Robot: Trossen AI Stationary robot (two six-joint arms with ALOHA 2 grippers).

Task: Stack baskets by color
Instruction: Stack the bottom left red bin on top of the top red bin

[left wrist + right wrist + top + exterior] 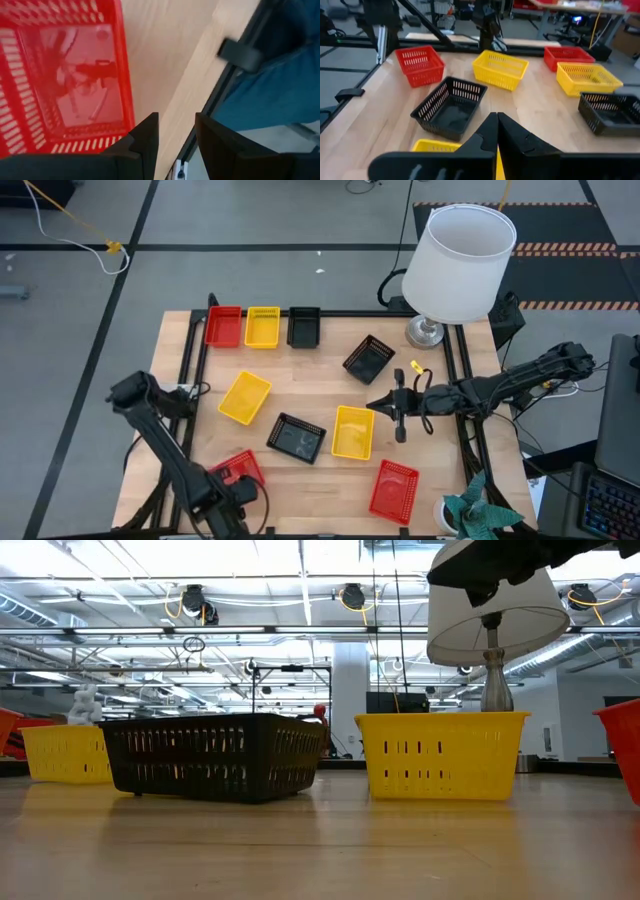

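On the wooden table [320,395], the left gripper [176,137] hovers parted beside a red perforated plastic basket [62,75], the right gripper [398,412] closed empty; nine baskets: three red, three yellow, three black.

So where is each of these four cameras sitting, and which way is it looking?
High view: above the table, looking straight down; both arms show, left gripper and right gripper.
Low view: at table-top height, looking level across; the right gripper shows.
Left wrist view: on the left arm, looking past its open fingers at a red basket.
Right wrist view: on the right arm, past its shut fingers across the table.
Shared: the black basket shows in the high and right wrist views.
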